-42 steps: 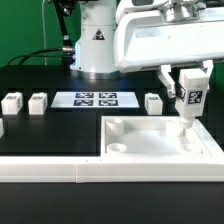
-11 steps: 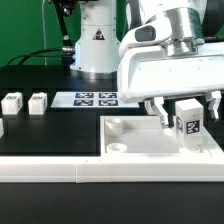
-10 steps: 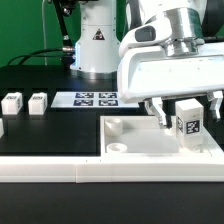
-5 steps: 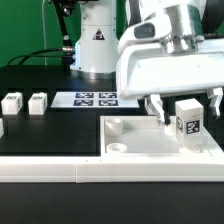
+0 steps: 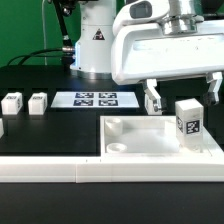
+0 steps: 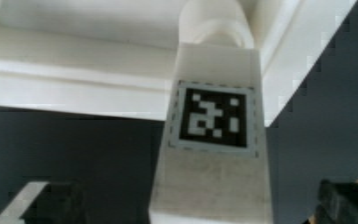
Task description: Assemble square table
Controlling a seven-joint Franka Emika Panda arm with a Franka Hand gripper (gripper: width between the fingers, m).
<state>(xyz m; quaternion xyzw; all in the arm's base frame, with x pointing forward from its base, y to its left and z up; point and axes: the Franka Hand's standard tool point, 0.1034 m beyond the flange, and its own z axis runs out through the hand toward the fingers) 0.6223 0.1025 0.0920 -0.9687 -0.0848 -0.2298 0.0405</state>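
Exterior and wrist views of the square-table assembly. The tabletop (image 5: pixel 150 141), a white square tray with a raised rim, is seen lying on the black surface (image 5: pixel 50 130), just behind the long white border wall (image 5: pixel 50 170). Round sockets are visible in its corners on the exterior view's left. One leg (image 5: pixel 188 122) is shown standing upright in the tabletop's near corner on the exterior view's right, with its black-and-white tag (image 5: pixel 189 125) turned toward the camera.

The fingers (image 5: pixel 153 98) are spread wide apart and nothing is grasped by them. One is held on each side of the leg's upper end, and a clear gap is left on both sides. In the wrist view the same leg (image 6: pixel 211 150) is seen lengthwise between the two dark fingertips (image 6: pixel 34 203). It is touched by neither, and the white tabletop (image 6: pixel 69 60) is seen beyond it.

Two loose legs (image 5: pixel 12 102) (image 5: pixel 38 101) are seen side by side on the surface at the exterior view's left, well apart from the tabletop. The marker board (image 5: pixel 97 99) is shown lying flat between them and the fingers, in front of the robot base (image 5: pixel 95 45).
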